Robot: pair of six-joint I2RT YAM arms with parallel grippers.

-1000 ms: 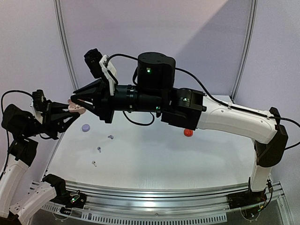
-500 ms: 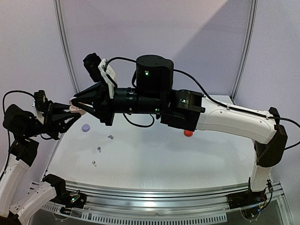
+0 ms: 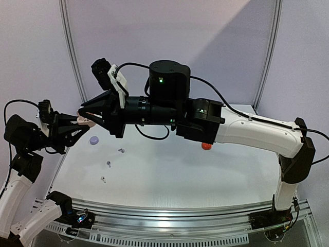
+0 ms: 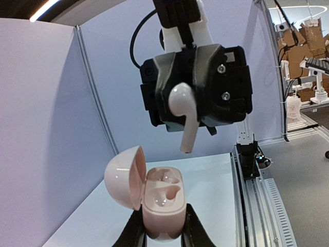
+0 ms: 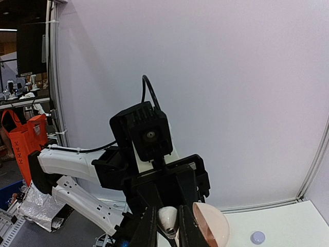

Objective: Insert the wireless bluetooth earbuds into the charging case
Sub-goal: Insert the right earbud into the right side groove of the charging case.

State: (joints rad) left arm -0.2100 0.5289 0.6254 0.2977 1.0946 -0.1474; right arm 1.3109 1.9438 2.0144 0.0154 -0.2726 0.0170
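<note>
Right tool (image 3: 83, 111) closed on a white earbud (image 4: 182, 113), pinched at the bulb end, stem hanging down and free. Earbud sits in the air just above the pink charging case (image 4: 162, 206), not touching it; stem tip is a little off to the side of the openings, not over a well. Left tool (image 4: 163, 231) clamped on the lower body of the case, holding it up off the bench (image 3: 180, 175), with the lid (image 4: 122, 177) swung fully open to one side. Both wells (image 4: 165, 179) in the case look empty in the left wrist view. Judgement: pick-up and presentation are done and insertion has not begun; no earbud is seated anywhere in view. Next comes lining the stem up with a well and lowering it. Further out, on the bench below, three small earbuds (image 3: 108, 164) lie loose and apart from one another; they are too small to tell their colours. A lilac round piece (image 3: 93, 140) rests near them, likely another case, and a red round piece (image 3: 206, 145) shows partly under the right arm. Any other earbuds not seen. Task reads as early: one in hand, most left.
</note>
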